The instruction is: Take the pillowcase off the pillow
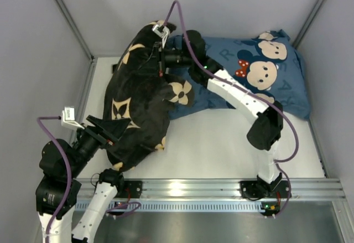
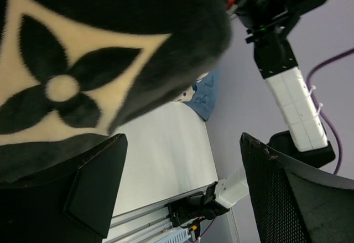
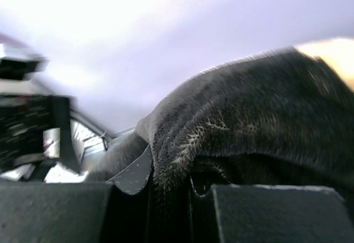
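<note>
The black pillowcase (image 1: 141, 104) with tan flower motifs hangs as a bulky mass from back centre down to the front left of the table. My right gripper (image 1: 161, 60) is shut on a fold of it near its top; in the right wrist view the dark fabric (image 3: 182, 160) is pinched between the fingers. My left gripper (image 1: 113, 129) is open at the pillowcase's lower left edge; in the left wrist view the flower fabric (image 2: 83, 77) hangs above and left of the spread fingers (image 2: 94, 187). The cream pillow is hidden.
A blue cartoon-mouse pillow (image 1: 265, 71) lies at the back right, under the right arm. Grey walls close in the back and sides. The white table top (image 1: 221, 143) shows in front, with the metal rail (image 1: 221, 190) at the near edge.
</note>
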Motion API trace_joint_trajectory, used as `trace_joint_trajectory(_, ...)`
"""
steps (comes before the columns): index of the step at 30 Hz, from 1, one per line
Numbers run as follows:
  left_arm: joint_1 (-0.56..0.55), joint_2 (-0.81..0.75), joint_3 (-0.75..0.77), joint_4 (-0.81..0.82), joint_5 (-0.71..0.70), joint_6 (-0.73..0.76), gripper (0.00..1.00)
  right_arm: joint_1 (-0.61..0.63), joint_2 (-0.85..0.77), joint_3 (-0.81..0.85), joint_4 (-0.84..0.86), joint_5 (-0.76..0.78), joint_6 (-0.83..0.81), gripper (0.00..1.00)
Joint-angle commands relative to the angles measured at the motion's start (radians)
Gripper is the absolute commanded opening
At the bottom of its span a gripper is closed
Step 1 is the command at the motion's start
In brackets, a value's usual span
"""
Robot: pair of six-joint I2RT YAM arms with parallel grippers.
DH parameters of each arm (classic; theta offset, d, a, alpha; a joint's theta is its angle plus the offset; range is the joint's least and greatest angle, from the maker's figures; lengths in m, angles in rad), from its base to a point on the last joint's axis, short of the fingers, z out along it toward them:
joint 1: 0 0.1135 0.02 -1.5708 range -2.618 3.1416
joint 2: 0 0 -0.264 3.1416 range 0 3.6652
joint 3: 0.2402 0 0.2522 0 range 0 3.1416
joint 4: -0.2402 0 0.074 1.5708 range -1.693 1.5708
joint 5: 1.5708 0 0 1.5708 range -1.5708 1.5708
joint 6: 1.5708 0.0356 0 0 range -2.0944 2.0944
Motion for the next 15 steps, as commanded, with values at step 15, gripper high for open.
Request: trace_joint_trajectory(15, 0.005, -0.061, -0.009, 0.000, 0.005, -0.006, 0.86, -0.076, -0.681, -0.130, -0.202, 0.057, -0.400, 0.00)
